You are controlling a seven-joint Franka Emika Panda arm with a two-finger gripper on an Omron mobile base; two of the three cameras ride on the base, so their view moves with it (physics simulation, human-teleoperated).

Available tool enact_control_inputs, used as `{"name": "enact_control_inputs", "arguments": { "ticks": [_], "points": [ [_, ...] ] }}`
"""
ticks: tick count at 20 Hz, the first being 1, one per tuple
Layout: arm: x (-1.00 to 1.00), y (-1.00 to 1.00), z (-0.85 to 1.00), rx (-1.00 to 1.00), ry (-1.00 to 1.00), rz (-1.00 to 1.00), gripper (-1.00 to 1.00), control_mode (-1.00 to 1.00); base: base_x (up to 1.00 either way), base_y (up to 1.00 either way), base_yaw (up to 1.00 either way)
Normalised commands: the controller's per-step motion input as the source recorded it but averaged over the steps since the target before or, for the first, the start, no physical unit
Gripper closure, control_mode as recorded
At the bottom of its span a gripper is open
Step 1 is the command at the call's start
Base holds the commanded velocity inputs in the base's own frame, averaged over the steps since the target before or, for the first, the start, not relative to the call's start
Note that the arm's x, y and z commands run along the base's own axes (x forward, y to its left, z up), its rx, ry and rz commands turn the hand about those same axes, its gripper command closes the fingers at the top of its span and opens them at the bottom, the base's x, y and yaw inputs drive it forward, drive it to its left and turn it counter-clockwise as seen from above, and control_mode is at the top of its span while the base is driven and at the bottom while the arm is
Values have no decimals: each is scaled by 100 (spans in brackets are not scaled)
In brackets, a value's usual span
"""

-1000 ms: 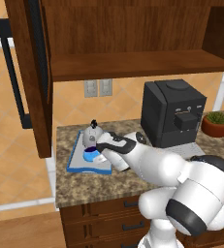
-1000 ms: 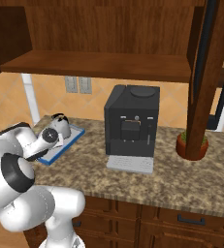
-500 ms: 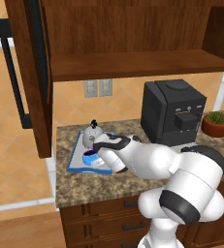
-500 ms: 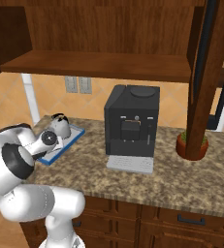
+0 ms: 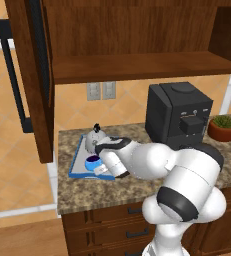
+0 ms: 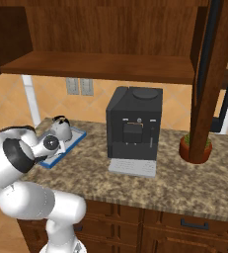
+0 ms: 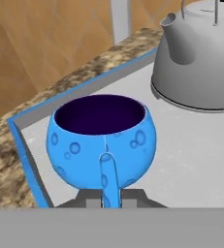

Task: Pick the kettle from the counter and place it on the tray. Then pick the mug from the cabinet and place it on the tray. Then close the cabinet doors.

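Pinching the mug's (image 7: 102,140) side handle between pressed-together jaws, the gripper (image 7: 106,197) is holding the blue mug low over the grey floor of the tray (image 7: 26,145), with the cup directly ahead of the fingertips and its dark inside facing up; whether its base is already touching the tray floor is hard to tell. Going left to right from the gripper in the hand view: the tray's blue rim is running just to the left, the mug is sitting dead ahead, and the kettle (image 7: 200,58) is standing ahead and to the right, on the same tray, near the mug but apart from it. In the left base view the mug (image 5: 92,162) is showing just beside the hand, with the kettle (image 5: 95,139) beyond it. Judging from this, the kettle step is finished and the mug step is nearly done, lacking only release. The cabinet doors (image 5: 29,75) are standing wide open above, so closing them is what is remaining.
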Motion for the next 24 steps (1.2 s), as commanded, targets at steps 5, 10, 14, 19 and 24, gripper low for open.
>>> {"name": "enact_control_inputs", "arguments": {
  "ticks": [5,10,14,19,24],
  "points": [
    [11,0,-10,-4,0,0,100,-100,0,0,0],
    [0,0,-3,-2,0,0,100,-100,0,0,0],
    [0,0,2,-1,0,0,-100,-100,0,0,0],
    [0,-1,4,0,0,0,-100,-100,0,0,0],
    [-2,0,43,0,0,0,-100,-100,0,0,0]
  ]
}}
